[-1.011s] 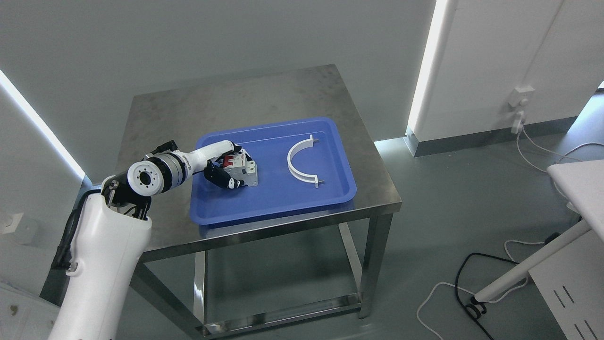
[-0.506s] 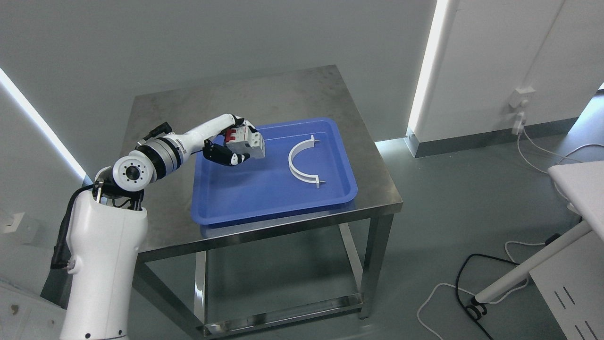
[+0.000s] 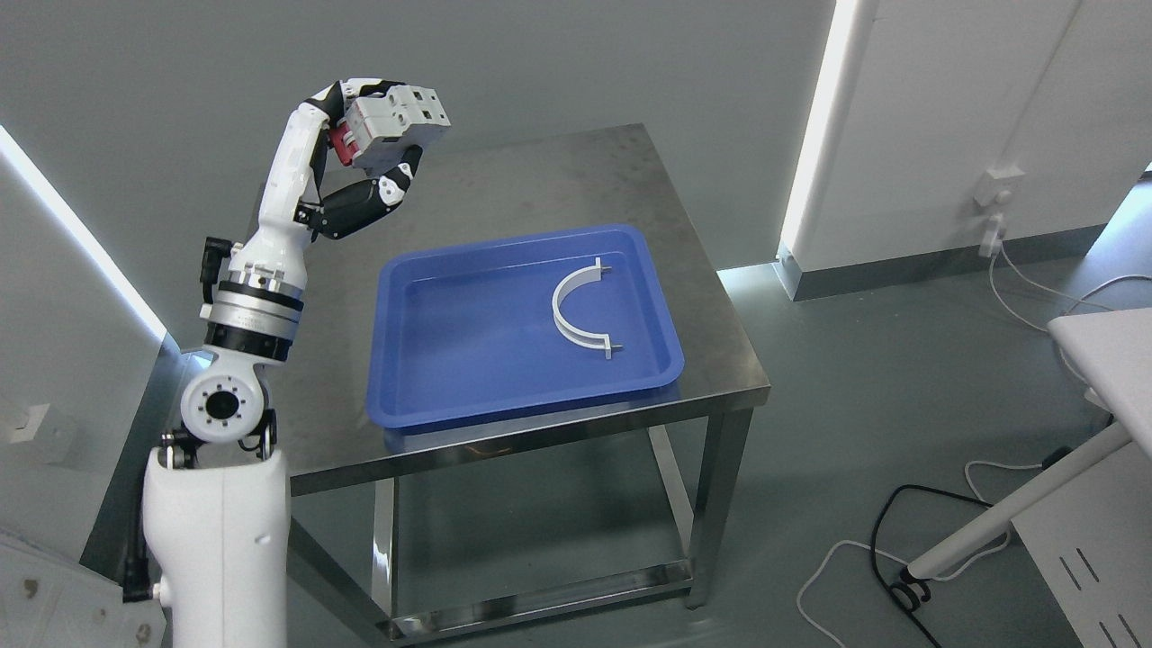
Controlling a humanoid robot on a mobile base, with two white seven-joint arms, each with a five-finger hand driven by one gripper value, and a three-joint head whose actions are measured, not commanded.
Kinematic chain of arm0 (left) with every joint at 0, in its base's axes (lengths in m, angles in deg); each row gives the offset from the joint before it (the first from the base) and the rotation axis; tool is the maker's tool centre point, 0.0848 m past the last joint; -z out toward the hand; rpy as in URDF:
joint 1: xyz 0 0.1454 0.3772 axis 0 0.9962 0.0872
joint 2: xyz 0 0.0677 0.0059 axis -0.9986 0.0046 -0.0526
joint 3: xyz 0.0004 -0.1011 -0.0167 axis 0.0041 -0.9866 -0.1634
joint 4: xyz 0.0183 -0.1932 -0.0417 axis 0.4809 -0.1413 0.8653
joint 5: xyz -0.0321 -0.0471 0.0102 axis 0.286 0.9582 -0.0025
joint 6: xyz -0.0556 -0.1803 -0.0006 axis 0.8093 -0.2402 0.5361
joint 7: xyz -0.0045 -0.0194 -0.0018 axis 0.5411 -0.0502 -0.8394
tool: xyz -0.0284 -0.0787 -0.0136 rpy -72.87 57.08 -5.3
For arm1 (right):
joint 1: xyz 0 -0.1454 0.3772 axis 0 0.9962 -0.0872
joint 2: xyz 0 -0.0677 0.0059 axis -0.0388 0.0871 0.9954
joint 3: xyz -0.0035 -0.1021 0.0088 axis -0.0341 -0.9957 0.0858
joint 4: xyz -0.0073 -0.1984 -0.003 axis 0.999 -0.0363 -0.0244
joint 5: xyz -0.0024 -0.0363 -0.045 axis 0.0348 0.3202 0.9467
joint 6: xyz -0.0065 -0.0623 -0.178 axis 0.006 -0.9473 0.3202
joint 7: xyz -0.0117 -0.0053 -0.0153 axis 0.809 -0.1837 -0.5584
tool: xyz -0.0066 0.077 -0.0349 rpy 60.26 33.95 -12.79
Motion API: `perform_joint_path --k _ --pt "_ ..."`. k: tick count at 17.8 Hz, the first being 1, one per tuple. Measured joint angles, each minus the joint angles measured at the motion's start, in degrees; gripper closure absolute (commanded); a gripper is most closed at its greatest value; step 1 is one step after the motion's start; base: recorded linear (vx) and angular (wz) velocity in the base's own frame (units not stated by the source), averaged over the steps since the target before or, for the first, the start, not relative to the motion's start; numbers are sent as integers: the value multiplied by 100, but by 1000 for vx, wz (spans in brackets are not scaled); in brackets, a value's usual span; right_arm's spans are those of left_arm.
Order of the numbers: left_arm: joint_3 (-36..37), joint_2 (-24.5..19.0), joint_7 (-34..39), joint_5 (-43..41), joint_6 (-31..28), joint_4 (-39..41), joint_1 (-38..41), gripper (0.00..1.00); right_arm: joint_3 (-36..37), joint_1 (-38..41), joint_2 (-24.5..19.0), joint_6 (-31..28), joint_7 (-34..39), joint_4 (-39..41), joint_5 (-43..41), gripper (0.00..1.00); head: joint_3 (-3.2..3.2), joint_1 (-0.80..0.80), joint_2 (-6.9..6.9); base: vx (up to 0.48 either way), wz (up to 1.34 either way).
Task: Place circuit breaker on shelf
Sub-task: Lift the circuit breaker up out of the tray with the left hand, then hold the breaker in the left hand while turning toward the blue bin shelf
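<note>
The left arm rises from the bottom edge at about seven o'clock, its white forearm standing nearly upright beside the worktop [image 3: 540, 171]. At the top the wrist bends over toward one o'clock, and the left hand [image 3: 364, 148] is raised well above the steel surface. Its fingers [image 3: 373, 193] are clamped on the circuit breaker [image 3: 396, 121]: dark fingers curl up beneath the grey body while the rest of the hand closes over it from the upper left. The breaker is carried in the air, tilted, with a red part showing on the side nearest the wrist. It touches nothing but the hand.

Toward four o'clock from the hand, the blue tray [image 3: 450, 396] lies flat on the near half of the worktop. In its right half rests a white curved bracket [image 3: 569, 322], a half ring with its open side facing three o'clock, a small tab at each end. The left part of the tray holds nothing else that I can make out.

Off at four o'clock, on the floor, cables [image 3: 864, 540] trail beside a slanted white leg [image 3: 1017, 499] of another piece of furniture. Behind the worktop, at twelve o'clock, stands a plain grey wall [image 3: 585, 63], with nothing between it and the raised hand.
</note>
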Motion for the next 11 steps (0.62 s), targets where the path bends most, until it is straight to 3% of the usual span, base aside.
perform_joint_path --k 4,11 --pt "16 137 411 301 845 404 1075 88 0 -2 0 3 4 0 0 0 0 0 0 -51 -10" --pt "-48 276 -30 677 1650 825 2444 88 0 2 0 1 25 0 0 0 0 0 0 -222 -246"
